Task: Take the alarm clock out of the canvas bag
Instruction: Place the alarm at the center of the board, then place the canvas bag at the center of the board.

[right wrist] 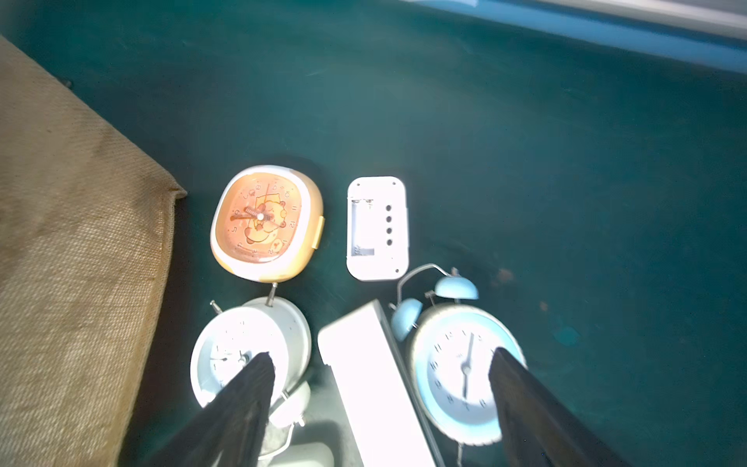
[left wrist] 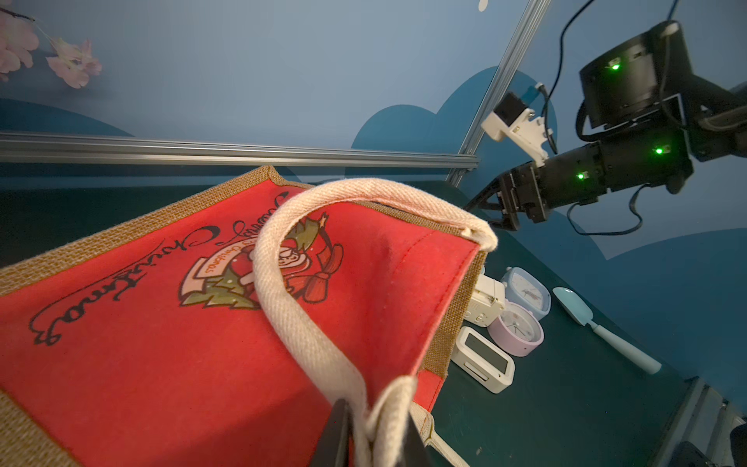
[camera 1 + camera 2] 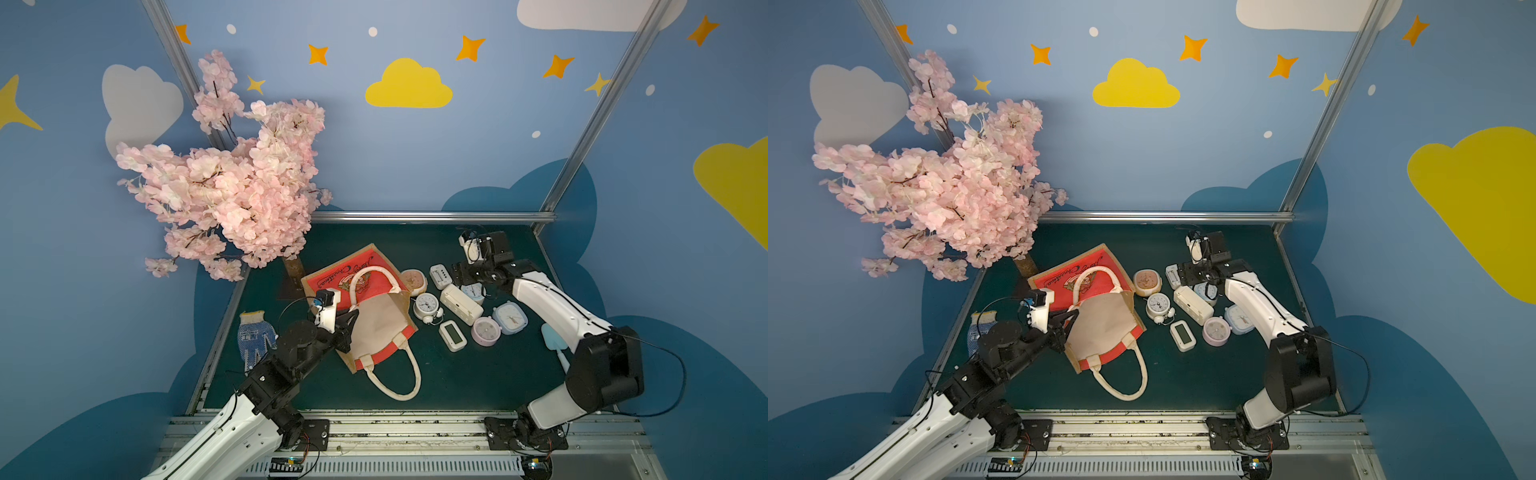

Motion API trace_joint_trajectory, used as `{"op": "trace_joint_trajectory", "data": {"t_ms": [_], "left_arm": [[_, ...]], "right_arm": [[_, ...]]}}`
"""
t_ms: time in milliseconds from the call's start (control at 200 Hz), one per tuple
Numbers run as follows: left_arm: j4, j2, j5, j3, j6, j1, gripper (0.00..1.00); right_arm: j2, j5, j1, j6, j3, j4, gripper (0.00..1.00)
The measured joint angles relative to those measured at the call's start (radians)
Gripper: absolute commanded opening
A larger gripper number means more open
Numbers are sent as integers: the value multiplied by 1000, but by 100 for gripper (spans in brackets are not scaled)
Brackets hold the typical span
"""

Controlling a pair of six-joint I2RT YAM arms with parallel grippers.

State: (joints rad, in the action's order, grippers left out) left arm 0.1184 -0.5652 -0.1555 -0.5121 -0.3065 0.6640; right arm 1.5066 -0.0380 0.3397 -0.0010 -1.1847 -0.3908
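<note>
Canvas bag (image 3: pixel 332 282): on its side on table (image 3: pixel 457 374); lining shows, no clock seen inside. Left gripper (image 2: pixel 374 428): clamped on bag handle (image 2: pixel 291 307). Right gripper (image 1: pixel 380 353): spread, empty, above blue alarm clock (image 1: pixel 465 372) among other clocks (image 3: pixel 453 334) beside bag; removal apparently done.

The canvas bag (image 3: pixel 382 328) lies on its side on the desk (image 3: pixel 457 382), a handle's base pinched between the left fingers (image 2: pixel 335 434). A long box clock (image 1: pixel 376 384) lies between the right fingers (image 1: pixel 238 404). A twin-bell alarm clock (image 1: pixel 250 335) sits under the finger nearer the bag, and a second twin-bell clock (image 1: pixel 452 364) under the other. Beyond their tips lie a cartoon-dial clock (image 1: pixel 266 222) and a face-down clock (image 1: pixel 378 228).
</note>
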Motion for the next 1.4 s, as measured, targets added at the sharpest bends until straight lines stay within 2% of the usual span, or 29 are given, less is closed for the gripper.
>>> {"op": "trace_joint_trajectory", "data": {"t_ms": [160, 325, 461, 631, 936, 1206, 1317, 1402], "left_arm": [[47, 62, 0, 0, 19, 0, 20], [35, 110, 30, 38, 30, 0, 22], [32, 88, 29, 66, 36, 0, 22], [-11, -5, 1, 66, 46, 0, 25], [-215, -225, -88, 66, 49, 0, 24], [-253, -277, -85, 38, 49, -3, 25], [-249, -275, -84, 37, 50, -3, 33], [-237, -278, -81, 35, 50, -3, 46]], "right_arm": [[-114, -21, -4, 2, 104, 85, 85], [-193, 13, -5, -9, 243, 224, 86], [-275, 53, -26, -31, 409, 355, 87], [-375, 82, -121, -21, 597, 530, 88], [-362, 105, -213, 10, 752, 767, 87], [-296, 128, -301, 9, 814, 926, 87], [-223, 127, -330, 22, 831, 1001, 87], [-166, 123, -333, 30, 832, 1040, 87]]}}
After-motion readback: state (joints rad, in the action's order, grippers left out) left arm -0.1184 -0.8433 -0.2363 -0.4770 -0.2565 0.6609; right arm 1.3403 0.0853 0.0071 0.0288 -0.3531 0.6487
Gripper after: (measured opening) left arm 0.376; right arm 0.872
